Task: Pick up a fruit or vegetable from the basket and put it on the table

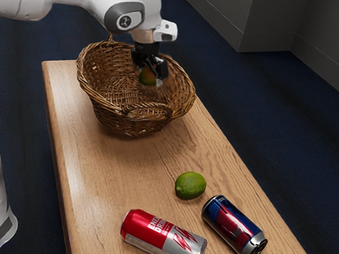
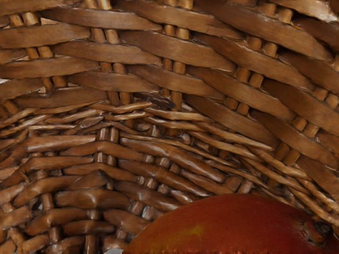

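Black and pointing downward, the hand (image 1: 154,71) is at the mouth of the wicker basket (image 1: 117,124), right by a mango (image 1: 147,77); whether it is apart, together or clamped on the fruit, I cannot tell. The mango, seen within the basket's outline, shows green and orange in the exterior view; in the wrist view it is deep red with a yellowish patch and a dark stem end, woven wicker behind it. I cannot tell whether it touches the basket's bottom.

The basket stands upright on the wooden desk (image 1: 101,170). Toward the exterior view's lower edge, apart from the basket, a green lime (image 1: 190,185) lies on the desk. Near it, two cans lie on their sides: a red and silver one (image 1: 163,238) and, toward the exterior view's right, a blue and red one (image 1: 234,227). Dark blue floor (image 1: 293,150) surrounds the desk.
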Motion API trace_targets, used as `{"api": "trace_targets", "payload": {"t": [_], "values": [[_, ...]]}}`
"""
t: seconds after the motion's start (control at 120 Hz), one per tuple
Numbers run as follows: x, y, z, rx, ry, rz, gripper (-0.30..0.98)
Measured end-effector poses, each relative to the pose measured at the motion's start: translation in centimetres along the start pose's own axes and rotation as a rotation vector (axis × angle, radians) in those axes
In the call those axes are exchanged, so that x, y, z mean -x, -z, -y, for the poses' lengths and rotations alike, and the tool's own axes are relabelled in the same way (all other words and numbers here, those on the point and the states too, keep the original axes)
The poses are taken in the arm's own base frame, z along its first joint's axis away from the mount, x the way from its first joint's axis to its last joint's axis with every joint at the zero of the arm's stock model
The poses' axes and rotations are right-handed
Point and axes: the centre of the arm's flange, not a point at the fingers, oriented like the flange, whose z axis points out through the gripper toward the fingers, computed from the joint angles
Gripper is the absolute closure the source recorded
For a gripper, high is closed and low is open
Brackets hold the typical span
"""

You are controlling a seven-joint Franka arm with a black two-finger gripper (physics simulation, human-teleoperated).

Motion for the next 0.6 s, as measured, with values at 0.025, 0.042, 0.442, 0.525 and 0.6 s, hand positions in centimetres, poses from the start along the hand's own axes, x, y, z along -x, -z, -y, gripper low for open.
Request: {"api": "trace_targets", "payload": {"t": [0.025,0.042,0.442,0.525,0.6], "values": [[0.1,1.1,-0.9,0.0,-0.009,-0.02,0.58],[0.1,1.8,-1.6,0.0,-0.014,-0.031,0.59],[5.7,12.2,-21.3,0.028,-0.158,-0.086,0.62],[6.0,10.6,-23.1,0.019,-0.148,-0.047,0.63],[5.8,9.6,-24.2,0.019,-0.133,-0.025,0.64]]}}
